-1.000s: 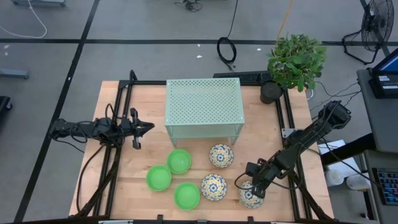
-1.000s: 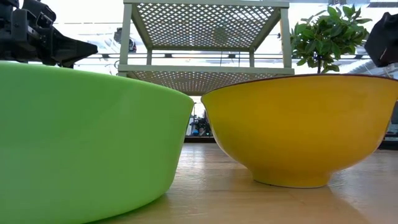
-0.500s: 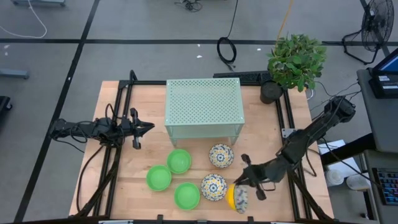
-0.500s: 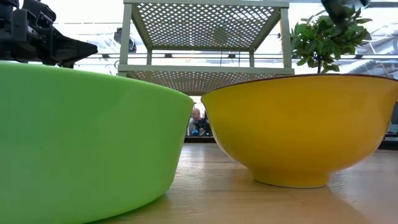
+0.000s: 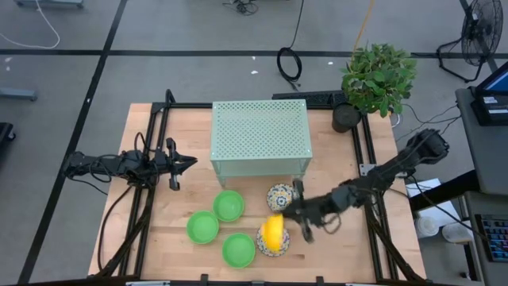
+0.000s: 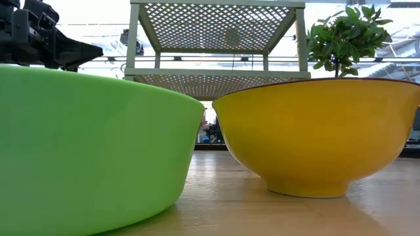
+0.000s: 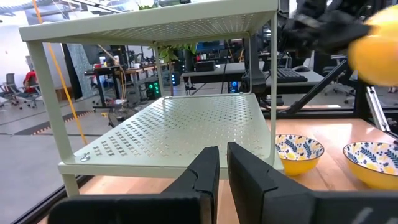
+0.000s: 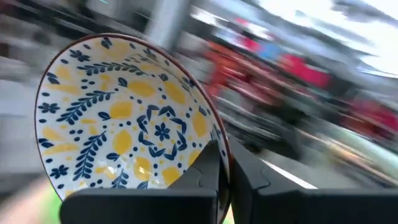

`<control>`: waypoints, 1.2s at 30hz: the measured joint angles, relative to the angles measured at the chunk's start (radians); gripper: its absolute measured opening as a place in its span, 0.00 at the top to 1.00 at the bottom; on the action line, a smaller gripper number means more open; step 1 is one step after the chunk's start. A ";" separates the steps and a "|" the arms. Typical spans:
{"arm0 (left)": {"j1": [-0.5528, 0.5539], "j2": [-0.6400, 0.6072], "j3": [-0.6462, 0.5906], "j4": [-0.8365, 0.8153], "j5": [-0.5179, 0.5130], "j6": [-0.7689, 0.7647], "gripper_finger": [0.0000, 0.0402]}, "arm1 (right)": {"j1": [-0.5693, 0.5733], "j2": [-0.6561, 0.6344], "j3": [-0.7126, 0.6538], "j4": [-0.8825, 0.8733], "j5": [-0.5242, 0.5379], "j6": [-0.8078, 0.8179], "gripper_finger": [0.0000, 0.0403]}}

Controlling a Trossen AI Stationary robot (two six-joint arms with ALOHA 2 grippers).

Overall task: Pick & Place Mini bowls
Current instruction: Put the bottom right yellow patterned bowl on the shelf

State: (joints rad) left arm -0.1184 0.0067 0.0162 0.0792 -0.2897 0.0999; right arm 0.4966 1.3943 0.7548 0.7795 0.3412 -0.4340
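My right gripper (image 5: 286, 218) is shut on a white floral mini bowl (image 5: 272, 233), whose yellow outside faces up; its patterned inside fills the right wrist view (image 8: 124, 118). It hangs over a second floral bowl (image 5: 279, 248) on the table. A third floral bowl (image 5: 278, 193) stands near the stand's front. Three green bowls (image 5: 228, 205) (image 5: 202, 227) (image 5: 238, 249) stand on the table to the left. My left gripper (image 5: 189, 163) waits shut at the table's left, facing the pale green stand (image 5: 259, 137). My right gripper pinches the floral bowl's rim (image 8: 214, 140), one finger inside the bowl and one outside. The fingers come about level from the table's right. The bowl is lifted clear of the table and tipped onto its side, with its yellow outside turned up and to the left.
A potted plant (image 5: 378, 78) stands at the far right corner. Black frame rails (image 5: 367, 151) run along both sides of the table. In the low view a green bowl (image 6: 92, 144) and a yellow-sided bowl (image 6: 321, 131) stand close to the camera.
My right gripper has lifted the floral bowl off the table at the near right and carried it toward the left edge and a little toward the far edge. The bowl has tipped from upright onto its side and now hangs over the middle floral bowl.
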 joint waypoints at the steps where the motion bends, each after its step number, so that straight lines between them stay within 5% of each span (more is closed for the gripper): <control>1: 0.000 0.000 0.000 0.000 0.000 -0.008 0.91 | -0.009 0.009 0.006 0.005 0.068 -0.019 0.99; 4: 0.000 0.000 0.000 0.000 0.000 -0.031 0.91 | -0.030 0.052 0.045 0.014 0.194 -0.072 0.99; 13: 0.000 0.000 0.000 0.000 0.000 -0.026 0.91 | -0.043 0.261 0.242 0.048 0.179 -0.244 1.00; 18: 0.000 0.000 0.000 0.008 0.007 -0.026 0.91 | -0.103 0.341 0.283 0.145 0.200 -0.209 1.00; 27: -0.001 0.013 0.000 0.175 0.114 -0.302 0.91 | -0.149 0.365 0.284 0.153 0.522 -0.315 1.00; 36: 0.000 0.013 0.000 0.173 0.103 -0.350 0.91 | -0.110 0.366 0.284 0.159 0.547 -0.337 1.00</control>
State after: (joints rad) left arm -0.1188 0.0196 0.0162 0.2521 -0.1867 -0.2504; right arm 0.3866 1.7601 1.0386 0.9388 0.8877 -0.7714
